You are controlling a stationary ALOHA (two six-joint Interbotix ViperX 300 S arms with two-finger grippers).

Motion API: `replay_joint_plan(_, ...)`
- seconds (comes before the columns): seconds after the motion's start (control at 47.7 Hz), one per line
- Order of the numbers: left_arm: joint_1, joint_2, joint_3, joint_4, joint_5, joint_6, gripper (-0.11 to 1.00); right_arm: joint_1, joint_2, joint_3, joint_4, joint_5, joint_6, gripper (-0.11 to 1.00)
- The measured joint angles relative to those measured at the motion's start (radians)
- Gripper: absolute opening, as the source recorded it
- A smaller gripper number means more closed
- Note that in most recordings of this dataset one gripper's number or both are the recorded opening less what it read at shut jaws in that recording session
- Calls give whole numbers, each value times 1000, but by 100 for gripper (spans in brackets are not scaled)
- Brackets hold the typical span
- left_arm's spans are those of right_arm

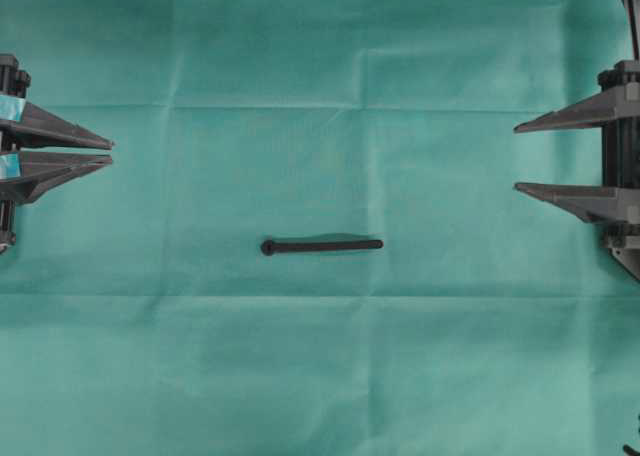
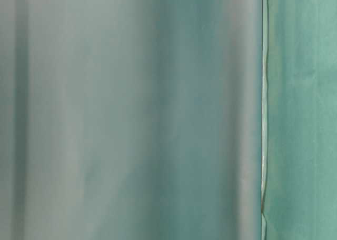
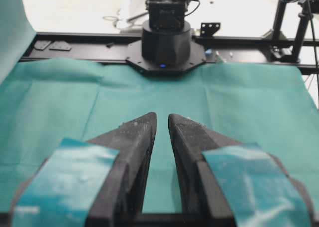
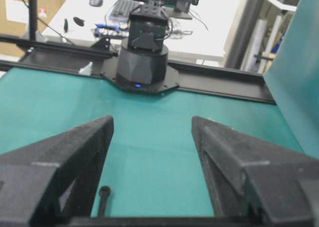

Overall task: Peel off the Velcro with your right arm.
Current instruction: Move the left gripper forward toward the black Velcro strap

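Green creased cloth (image 1: 320, 376) covers the whole work surface; the table-level view shows only blurred green fabric. Left gripper (image 1: 108, 152) reaches in level from the left edge, teal tape on both jaws, tips nearly together with a thin gap, nothing between them. Right gripper (image 1: 520, 158) reaches in level from the right edge, all black, jaws spread wide and empty. Velcro (image 1: 322, 246) lies flat near the cloth's centre, lengthwise left to right, rounded thicker end toward the left, well apart from both grippers; the right wrist view catches that end low between the jaws. No legible writing or labels anywhere.
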Motion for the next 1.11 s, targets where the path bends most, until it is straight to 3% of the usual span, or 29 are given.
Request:
replay_joint_plan(0.042, 0, -5, 17, -3, -8, 3, 22, -2, 0, 6, -2, -2, 0, 22)
replay_joint_plan(0.147, 2, -40, 75, -14, -21, -5, 2, -6, 0, 44, -3, -2, 0, 2)
replay_joint_plan(0.23, 2, -84, 107, -14, -37, 0, 0, -15, 0, 61, -5, -2, -2, -7)
replay_joint_plan(0.461, 3, -209, 166, -15, -48, 2, 0, -17, 2, 91, -20, -2, -5, -7)
replay_joint_plan(0.566, 3, -239, 179, -17, -48, 0, 0, -18, 0, 91, -23, -3, -5, 1)
replay_joint_plan(0.691, 3, -241, 193, -15, -48, 0, 2, -18, 0, 95, -23, -3, -3, 26)
replay_joint_plan(0.754, 5, -238, 196, -15, -49, 0, 12, -20, 0, 100, -23, -3, -3, 44)
replay_joint_plan(0.838, 5, -232, 196, -15, -49, 2, 34, -18, 0, 101, -23, -3, -3, 71)
replay_joint_plan(0.964, 3, -216, 196, -15, -48, 0, 69, -18, 0, 101, -25, -3, -3, 71)
replay_joint_plan(1.048, 5, -198, 196, -15, -49, 0, 59, -20, 0, 101, -25, -3, -5, 71)
replay_joint_plan(1.11, 5, -169, 195, -17, -55, 0, 60, -20, 0, 101, -25, -5, -2, 71)
